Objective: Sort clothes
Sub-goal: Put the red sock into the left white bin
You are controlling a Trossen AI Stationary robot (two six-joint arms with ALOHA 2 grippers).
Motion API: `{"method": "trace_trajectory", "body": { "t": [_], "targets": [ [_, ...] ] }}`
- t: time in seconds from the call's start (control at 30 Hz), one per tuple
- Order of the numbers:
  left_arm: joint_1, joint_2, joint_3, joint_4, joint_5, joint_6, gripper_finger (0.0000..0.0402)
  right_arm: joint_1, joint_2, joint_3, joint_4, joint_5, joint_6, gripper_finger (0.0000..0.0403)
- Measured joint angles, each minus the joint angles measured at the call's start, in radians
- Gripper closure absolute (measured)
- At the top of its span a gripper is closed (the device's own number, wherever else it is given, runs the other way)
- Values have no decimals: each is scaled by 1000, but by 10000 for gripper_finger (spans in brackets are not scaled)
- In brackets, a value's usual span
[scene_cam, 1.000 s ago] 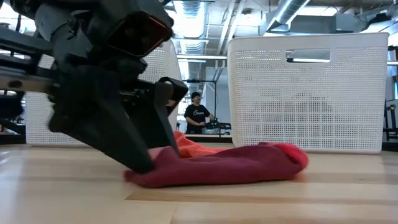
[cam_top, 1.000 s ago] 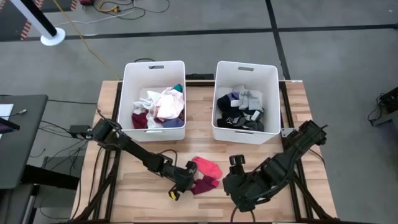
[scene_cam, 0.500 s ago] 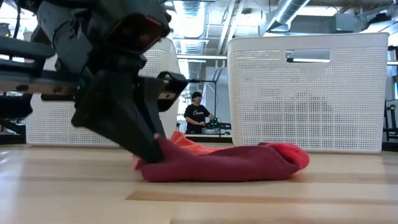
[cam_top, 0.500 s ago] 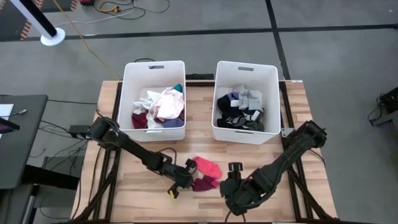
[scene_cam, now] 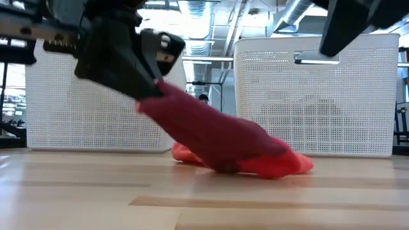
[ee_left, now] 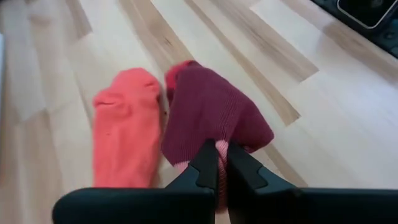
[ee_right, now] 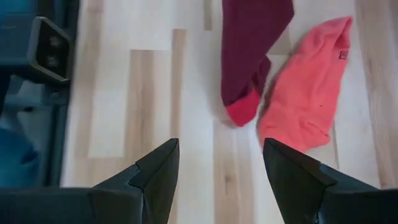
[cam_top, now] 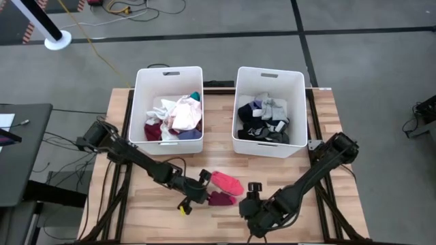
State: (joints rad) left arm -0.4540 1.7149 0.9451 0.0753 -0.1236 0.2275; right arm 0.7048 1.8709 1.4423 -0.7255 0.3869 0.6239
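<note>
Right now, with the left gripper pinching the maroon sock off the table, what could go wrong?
1. The left gripper holds the maroon fabric sock only by its edge; the thin pinch could slip as it lifts.
2. The sock's toe end still rests against the coral-pink fabric sock; it might drag along.
3. The open right gripper hovers close by over the wooden table; the arms could crowd each other on the way to the white plastic bins.
</note>
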Motion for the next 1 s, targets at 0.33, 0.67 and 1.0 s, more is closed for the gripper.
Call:
{"method": "trace_trajectory", "body": {
  "t": [0.33,0.67,1.0],
  "targets": [
    [-23,-179,0,-127,-88,32,401,-5,-1,-132,157,120,8,154],
    [-31,-377,0,-239,-160,54,401,-21,0,-258,355,166,9,154],
    [-31,-615,37,-361,-313,100,401,-41,0,-343,404,300,83,154]
  ]
}}
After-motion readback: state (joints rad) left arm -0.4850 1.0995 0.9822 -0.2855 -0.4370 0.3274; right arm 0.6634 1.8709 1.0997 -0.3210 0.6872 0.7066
